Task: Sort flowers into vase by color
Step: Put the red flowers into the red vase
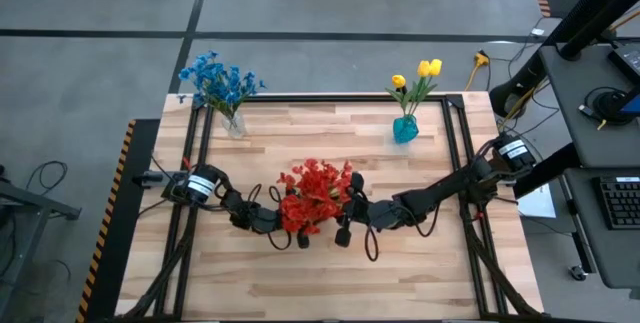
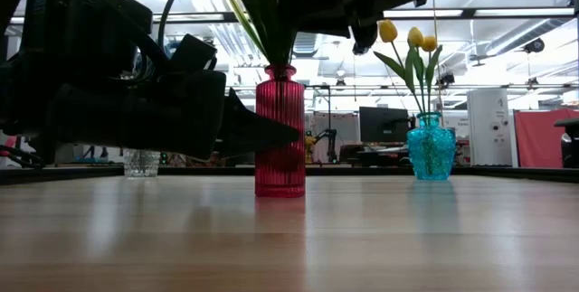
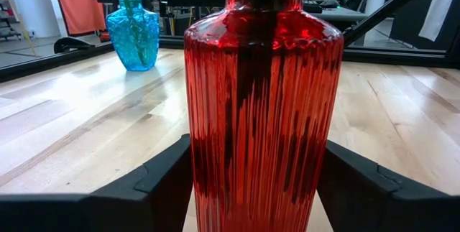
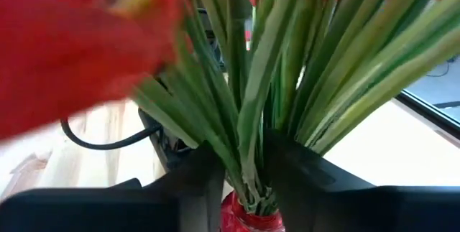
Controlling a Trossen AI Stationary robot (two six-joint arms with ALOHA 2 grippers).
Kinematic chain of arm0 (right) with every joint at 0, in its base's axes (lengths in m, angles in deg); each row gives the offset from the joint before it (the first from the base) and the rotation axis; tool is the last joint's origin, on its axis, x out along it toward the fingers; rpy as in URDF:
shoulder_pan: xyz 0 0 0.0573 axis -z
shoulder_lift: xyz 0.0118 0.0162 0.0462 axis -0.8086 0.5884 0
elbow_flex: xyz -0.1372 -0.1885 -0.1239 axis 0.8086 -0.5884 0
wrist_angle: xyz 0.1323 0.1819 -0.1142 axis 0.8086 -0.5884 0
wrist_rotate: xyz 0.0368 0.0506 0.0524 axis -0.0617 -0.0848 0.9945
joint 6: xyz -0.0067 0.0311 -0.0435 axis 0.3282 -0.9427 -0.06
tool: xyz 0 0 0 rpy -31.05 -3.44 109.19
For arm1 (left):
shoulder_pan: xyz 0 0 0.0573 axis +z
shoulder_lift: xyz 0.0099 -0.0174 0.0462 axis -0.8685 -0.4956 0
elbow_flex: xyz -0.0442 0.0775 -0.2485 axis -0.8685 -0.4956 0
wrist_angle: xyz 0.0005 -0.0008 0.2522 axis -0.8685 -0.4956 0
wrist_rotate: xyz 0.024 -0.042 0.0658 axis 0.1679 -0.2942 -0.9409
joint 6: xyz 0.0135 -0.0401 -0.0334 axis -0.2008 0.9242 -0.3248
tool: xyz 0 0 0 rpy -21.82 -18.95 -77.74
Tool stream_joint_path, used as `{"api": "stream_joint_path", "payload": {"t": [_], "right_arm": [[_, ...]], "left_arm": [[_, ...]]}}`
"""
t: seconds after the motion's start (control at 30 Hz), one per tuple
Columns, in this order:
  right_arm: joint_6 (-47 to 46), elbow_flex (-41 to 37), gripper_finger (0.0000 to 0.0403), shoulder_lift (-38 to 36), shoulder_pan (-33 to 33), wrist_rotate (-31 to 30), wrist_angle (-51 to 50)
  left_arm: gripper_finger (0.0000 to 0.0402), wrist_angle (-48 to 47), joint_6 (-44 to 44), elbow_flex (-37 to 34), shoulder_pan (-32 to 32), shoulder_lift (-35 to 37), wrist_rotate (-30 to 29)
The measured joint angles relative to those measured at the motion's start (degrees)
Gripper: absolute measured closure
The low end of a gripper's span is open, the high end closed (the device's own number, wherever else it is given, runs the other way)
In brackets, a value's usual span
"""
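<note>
From above, the red flowers (image 1: pixel 318 195) are seen between the left tool (image 1: pixel 283 225) and the right tool (image 1: pixel 347 215), blue flowers (image 1: pixel 218 80) and yellow flowers (image 1: pixel 418 76) well beyond on the tabletop (image 1: pixel 400 273). At table level, the red vase (image 2: pixel 280 132) is partly screened by the left tool. From the left wrist, the vase is clasped between its fingers (image 3: pixel 154 185). From the right wrist, the green stems (image 4: pixel 287 95) are gripped between its fingers (image 4: pixel 190 189).

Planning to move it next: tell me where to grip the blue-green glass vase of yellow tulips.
Grip the blue-green glass vase at its narrow neck, coming in level from the side. It stands upright, its belly bulges wider, and the yellow tulips block access from above.
</note>
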Motion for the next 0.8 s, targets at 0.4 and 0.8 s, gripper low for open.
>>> {"api": "stream_joint_path", "payload": {"t": [0.4,0.8], "right_arm": [[0.0,0.0,0.0252,-2.26,-1.27,0.02,-1.48],[-1.13,0.0,0.0252,-3.69,-2.06,0.0,-4.67]], "left_arm": [[0.0128,0.0,-0.24,-0.7,-0.26,0.8,-0.33],[0.0127,0.44,-0.39,-1.9,-0.26,2.42,-0.61]]}}
